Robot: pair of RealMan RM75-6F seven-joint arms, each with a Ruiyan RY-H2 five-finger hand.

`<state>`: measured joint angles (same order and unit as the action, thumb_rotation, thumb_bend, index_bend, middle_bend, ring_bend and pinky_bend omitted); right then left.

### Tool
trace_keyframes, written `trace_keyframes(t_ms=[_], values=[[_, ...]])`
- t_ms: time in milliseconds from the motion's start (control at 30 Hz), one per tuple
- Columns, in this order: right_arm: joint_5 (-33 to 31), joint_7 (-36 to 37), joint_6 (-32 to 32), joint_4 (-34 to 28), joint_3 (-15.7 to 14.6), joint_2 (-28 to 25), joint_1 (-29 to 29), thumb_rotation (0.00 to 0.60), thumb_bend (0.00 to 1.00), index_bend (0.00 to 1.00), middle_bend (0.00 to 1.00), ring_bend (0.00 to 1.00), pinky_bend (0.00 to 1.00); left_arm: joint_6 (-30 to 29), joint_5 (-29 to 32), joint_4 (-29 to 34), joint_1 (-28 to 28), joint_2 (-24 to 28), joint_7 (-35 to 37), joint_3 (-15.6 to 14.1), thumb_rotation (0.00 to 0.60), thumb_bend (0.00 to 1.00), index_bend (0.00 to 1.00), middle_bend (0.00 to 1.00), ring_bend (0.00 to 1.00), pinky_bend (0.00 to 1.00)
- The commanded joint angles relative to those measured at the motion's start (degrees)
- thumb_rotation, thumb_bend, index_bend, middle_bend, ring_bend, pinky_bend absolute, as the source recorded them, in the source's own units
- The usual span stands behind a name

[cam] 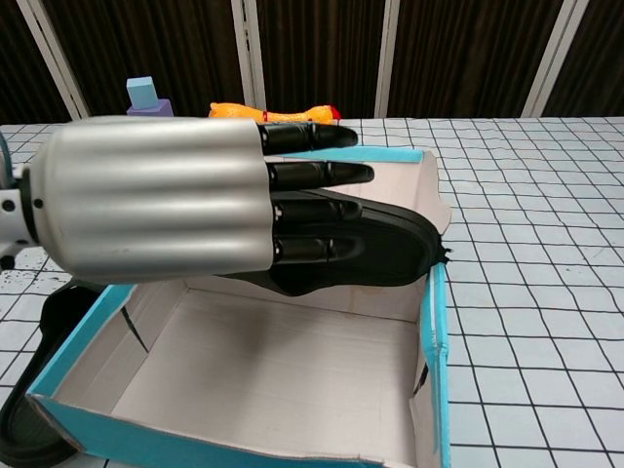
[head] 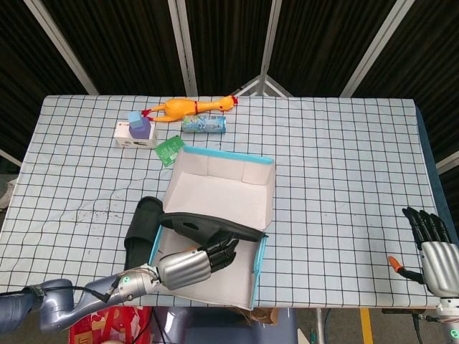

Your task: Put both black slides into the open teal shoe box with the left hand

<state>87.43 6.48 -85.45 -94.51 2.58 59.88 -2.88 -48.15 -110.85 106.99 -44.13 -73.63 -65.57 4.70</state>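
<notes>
Now the left hand [head: 188, 266] hovers, fingers [cam: 310, 175] apparently spread, over the box-edge slide [head: 208, 229].

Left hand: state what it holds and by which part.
Nothing. The left hand has its fingers straight and spread above the slide, which rests across the shoe box wall.

A robot test lab is showing here: a gridded tablecloth [head: 344, 165] is covering the bench, black corrugated panels [head: 107, 43] are standing behind, with assorted props [head: 190, 107] lying about.
</notes>
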Motion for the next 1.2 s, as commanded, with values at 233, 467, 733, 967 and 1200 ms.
trace_keyframes(t_ms=[233, 467, 733, 967, 1200], values=[[0.0, -0.7, 0.0, -0.4, 0.0, 0.0, 0.1, 0.600, 0.25, 0.05, 0.09, 0.05, 0.04, -11.5, 3.9, 0.1, 3.2, -2.5, 13.8, 2.2, 0.600, 0.47, 0.12, 0.15, 0.07, 0.14], [-0.2, -0.7, 0.3, -0.3, 0.0, 0.0, -0.1, 0.600, 0.25, 0.05, 0.09, 0.04, 0.04, -9.9, 16.5, 2.7, 4.5, -3.8, 20.9, 3.8, 0.600, 0.47, 0.18, 0.19, 0.11, 0.19], [-0.3, -0.4, 0.4, -0.2, 0.0, -0.2, 0.0, 0.600, 0.25, 0.05, 0.09, 0.05, 0.04, -9.1, 20.6, 2.6, 3.8, -5.0, 24.8, 4.0, 0.600, 0.47, 0.25, 0.26, 0.15, 0.26], [-0.3, -0.2, 0.5, -0.2, 0.0, -0.2, 0.0, 0.600, 0.25, 0.05, 0.09, 0.04, 0.04, -8.9, 23.9, 2.8, 3.5, -6.1, 25.2, 3.9, 0.600, 0.47, 0.27, 0.29, 0.17, 0.28], [-0.2, 0.2, 0.4, -0.1, 0.0, -0.3, 0.0, 0.600, 0.25, 0.05, 0.09, 0.04, 0.04, -9.3, 25.6, 2.7, 3.3, -6.8, 24.9, 3.5, 0.600, 0.47, 0.30, 0.33, 0.20, 0.31]])
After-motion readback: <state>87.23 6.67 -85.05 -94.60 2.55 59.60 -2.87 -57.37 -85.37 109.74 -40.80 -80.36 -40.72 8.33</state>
